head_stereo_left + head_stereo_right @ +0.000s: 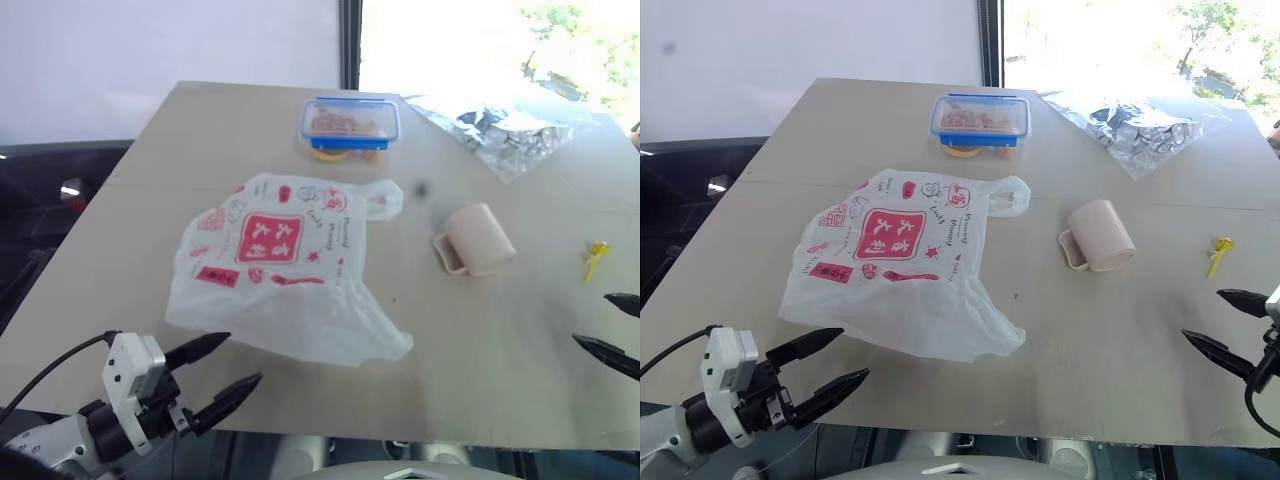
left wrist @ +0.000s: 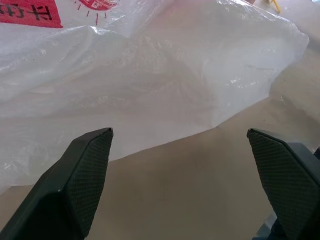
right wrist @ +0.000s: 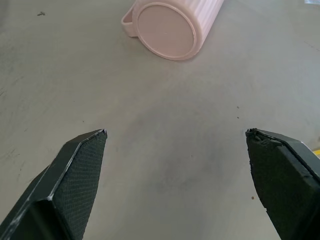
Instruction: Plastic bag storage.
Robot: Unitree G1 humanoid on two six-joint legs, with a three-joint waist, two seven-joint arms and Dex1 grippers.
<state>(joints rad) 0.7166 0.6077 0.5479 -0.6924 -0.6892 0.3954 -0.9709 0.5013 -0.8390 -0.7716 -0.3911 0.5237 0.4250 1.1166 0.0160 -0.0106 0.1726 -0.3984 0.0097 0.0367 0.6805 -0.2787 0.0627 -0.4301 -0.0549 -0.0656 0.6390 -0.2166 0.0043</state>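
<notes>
Left eye view: plastic bag (image 1: pixel 285 270) lies spread near the surface's near edge, untouched; left pincer (image 1: pixel 222 370) and right pincer (image 1: pixel 612 326) gape empty, storage unstarted.

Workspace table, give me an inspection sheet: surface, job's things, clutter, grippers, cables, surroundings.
Surface: beige flat table, a few dark specks.
Job's things: thin translucent white plastic bag with red print lying spread out, handles toward the far side, not gripped.
Clutter: beige ribbed cup on its side right of the bag; blue-lidded clear food box at the far edge; crinkled silvery clear bag far right; small yellow clip-like item, kind unclear.
Grippers: left gripper open at the bag's near edge; right gripper open over bare table.
Cables: black cable at the left wrist.
Surroundings: bright window behind, pale wall left.
</notes>
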